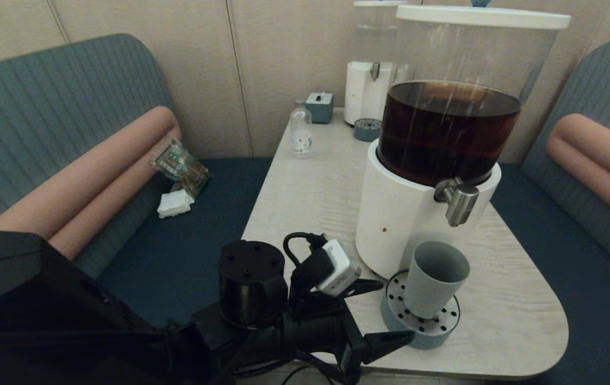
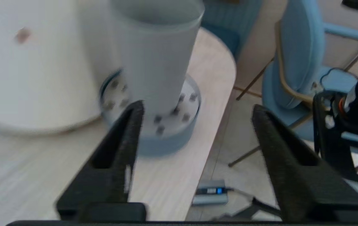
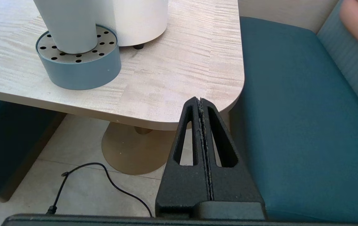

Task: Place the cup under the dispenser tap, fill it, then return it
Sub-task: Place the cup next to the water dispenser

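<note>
1. Head view, starting at the left: the left gripper hangs at the near table edge, fingers spread wide and holding nothing, one finger over the tabletop and one just off the rim.
2. Just right of it, the cup stands upright on the perforated drip tray, beside the white base of the dark-drink dispenser. The dispenser tap sits above the cup's mouth, though the nozzle seems a little to the right of its centre.
3. Progress, as I judge it: placing looks done, since the cup is free of both grippers. Whether any drink is in it cannot be told; no stream shows at the nozzle. Filling and the return likely remain.
4. Room: the tray sits near the table's near edge, so little margin lies in front of the cup. The dispenser base closes off the far side. Open tabletop stretches to the right of the tray.
5. Far right: the right gripper is parked off the table's rounded corner, over the floor and blue bench seat, fingers pressed together and empty.
</note>
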